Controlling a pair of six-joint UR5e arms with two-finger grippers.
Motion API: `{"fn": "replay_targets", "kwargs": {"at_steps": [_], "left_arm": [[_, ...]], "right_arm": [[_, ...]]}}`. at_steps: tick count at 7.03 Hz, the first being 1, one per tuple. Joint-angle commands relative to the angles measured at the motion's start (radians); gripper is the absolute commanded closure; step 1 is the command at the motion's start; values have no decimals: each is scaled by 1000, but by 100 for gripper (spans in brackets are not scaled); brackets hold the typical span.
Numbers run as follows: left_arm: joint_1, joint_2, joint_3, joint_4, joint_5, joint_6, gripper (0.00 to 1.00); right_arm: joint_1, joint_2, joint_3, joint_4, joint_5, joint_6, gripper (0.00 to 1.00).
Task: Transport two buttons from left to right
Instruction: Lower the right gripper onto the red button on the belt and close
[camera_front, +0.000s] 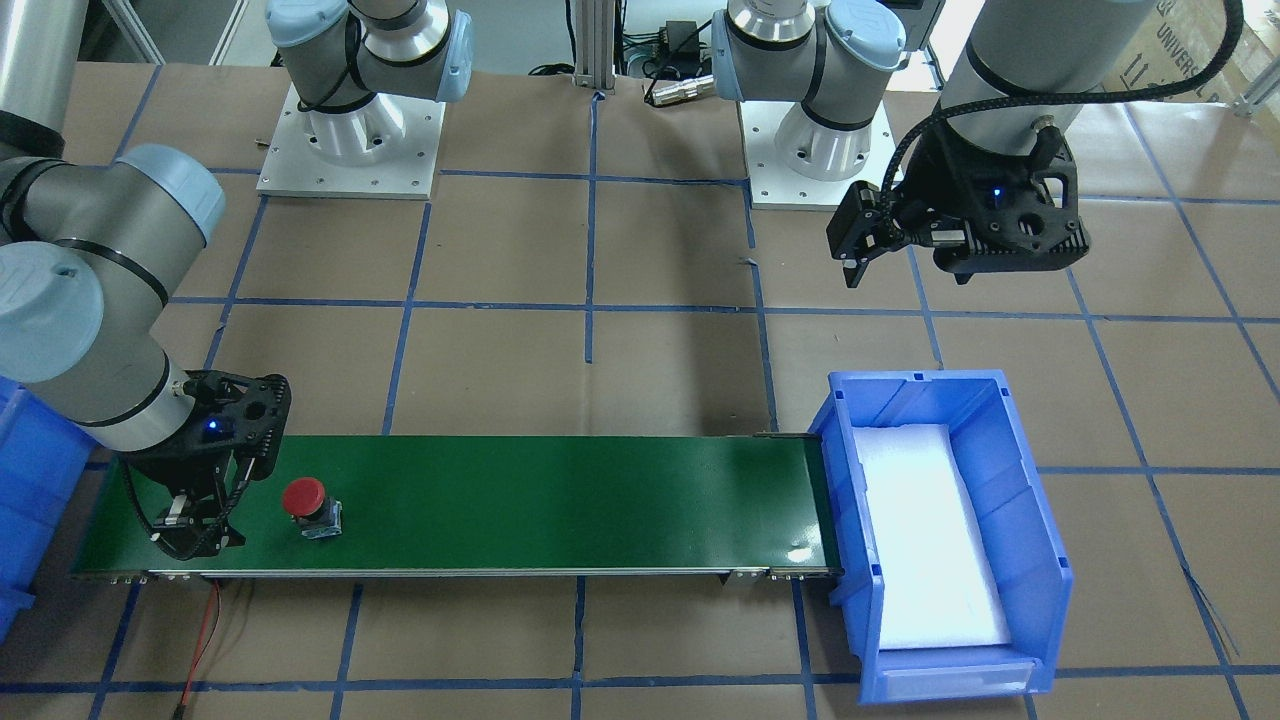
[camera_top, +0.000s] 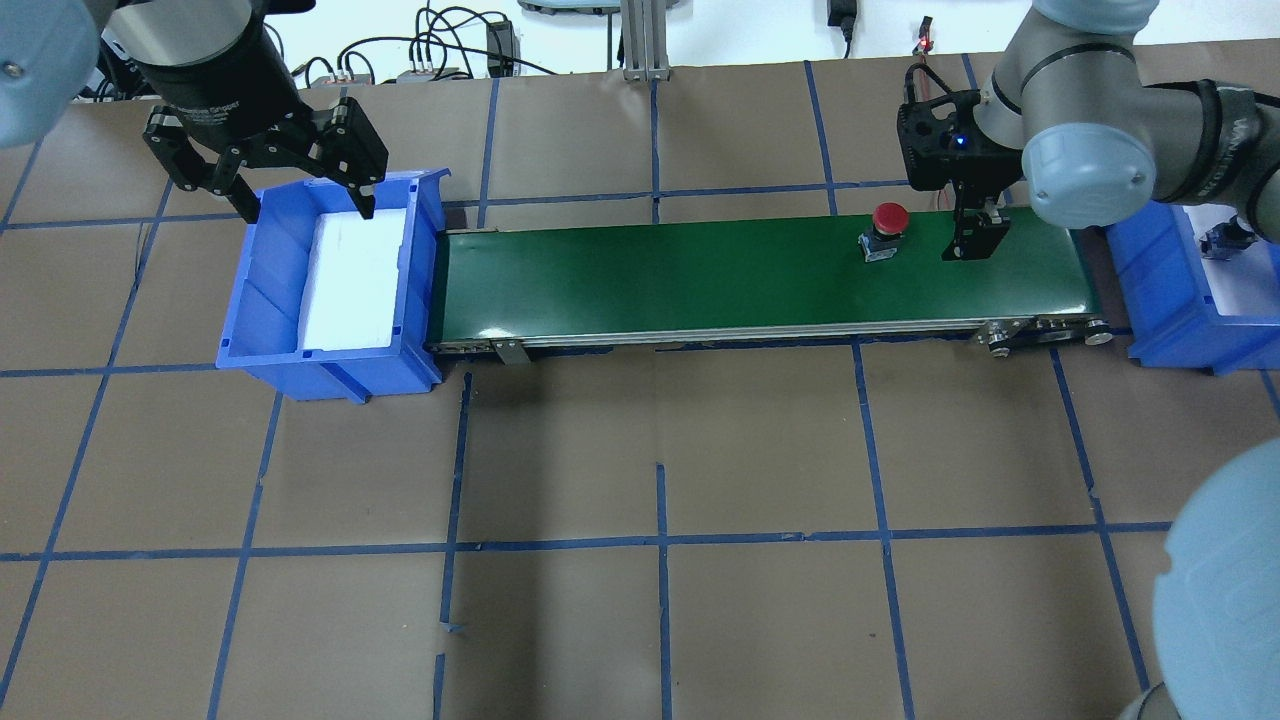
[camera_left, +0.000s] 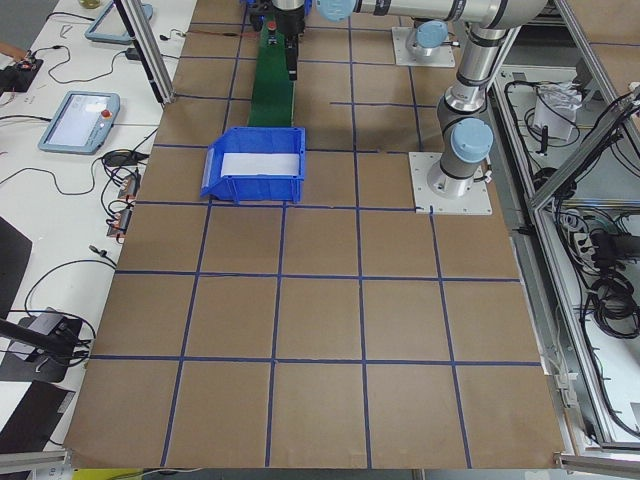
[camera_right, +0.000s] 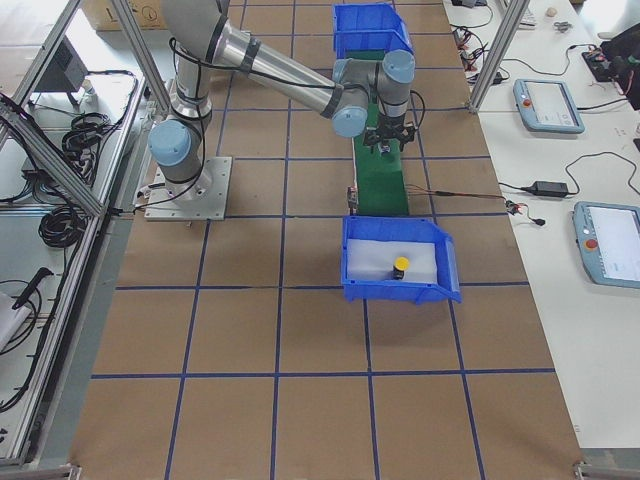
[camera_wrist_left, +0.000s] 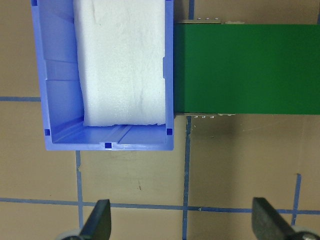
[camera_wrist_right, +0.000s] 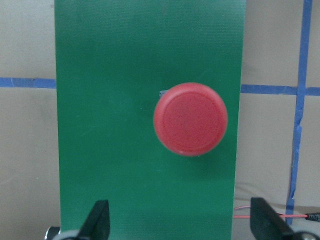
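The red button (camera_front: 304, 497) (camera_top: 889, 217) stands upright on the green conveyor belt (camera_front: 560, 500) near its right-arm end. In the right wrist view the red button (camera_wrist_right: 190, 119) lies ahead of the fingers, not between them. My right gripper (camera_front: 197, 535) (camera_top: 975, 245) (camera_wrist_right: 181, 222) hangs open just above the belt beside it, holding nothing. The yellow button (camera_right: 400, 266) sits on white foam in the blue bin (camera_right: 445, 270) at that end. My left gripper (camera_front: 905, 265) (camera_top: 305, 208) (camera_wrist_left: 182, 222) hovers open and empty above the far rim of the other blue bin (camera_top: 260, 260).
The left-side bin (camera_front: 1040, 500) (camera_wrist_left: 55, 100) holds only a white foam pad and butts against the belt's end. The right-side bin (camera_top: 1160, 290) is partly hidden by my right arm. Brown paper with blue tape lines covers the table. A red wire (camera_front: 205, 630) trails off the belt's end.
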Motion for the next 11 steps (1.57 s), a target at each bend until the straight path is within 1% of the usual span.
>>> {"fn": "replay_targets", "kwargs": {"at_steps": [1,3,7,8,9,10,11], "left_arm": [[0,-1,0,1,-1,1,0],[0,-2,0,1,1,0,0],[0,10,-6,2,-2,0,0],[0,10,-1,1,-2,0,0],[-2,14,-4,-1,-1,1,0],[-2,11,0,1,-1,2,0],[-2,11,0,1,-1,2,0]], "right_arm": [[1,-1,1,0,0,7,0],[15,-1,0,0,11,51,0],[27,14,0,-3,14,54,0],[27,14,1,-3,16,54,3],[23,11,0,-6,13,54,37],[10,11,0,-37,13,38,65],[1,11,-2,-40,14,44,86]]}}
